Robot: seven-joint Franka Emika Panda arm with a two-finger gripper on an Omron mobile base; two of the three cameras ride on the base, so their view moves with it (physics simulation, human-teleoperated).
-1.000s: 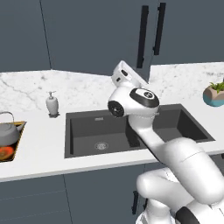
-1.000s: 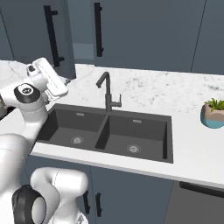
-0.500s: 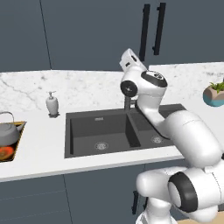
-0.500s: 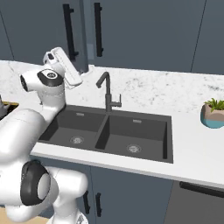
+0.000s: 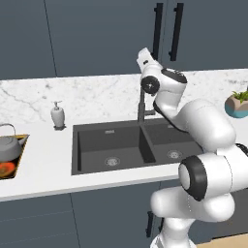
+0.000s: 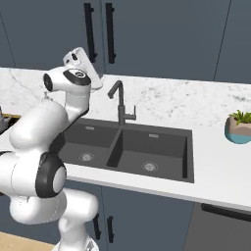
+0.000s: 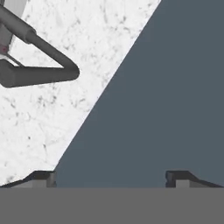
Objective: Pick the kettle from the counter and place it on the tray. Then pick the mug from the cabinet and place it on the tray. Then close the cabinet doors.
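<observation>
The grey kettle point(image 5: 8, 148) sits on the yellow-rimmed tray point(image 5: 14, 172) at the far left of the white marble counter point(image 5: 43, 160). My gripper point(image 5: 144, 55) is raised above the faucet and points at the closed cabinet doors point(image 5: 167, 34). In the right base view the gripper point(image 6: 80, 60) sits just below the doors' black bar handles point(image 6: 99, 32). In the hand view the gripper point(image 7: 111, 179) is open with nothing between its fingertips point(image 7: 43, 177), facing the slate-blue cabinet door point(image 7: 170, 87). The mug is already out of the cabinet.
A black double sink point(image 5: 127, 146) with a dark faucet point(image 5: 141, 104) lies under the arm. A white soap dispenser point(image 5: 58, 115) stands left of the sink. A potted plant point(image 6: 238, 127) sits on the counter at the right.
The arm has swung round and the hand has risen from over the sink toward the cabinet doors. The kettle and tray have not moved.
</observation>
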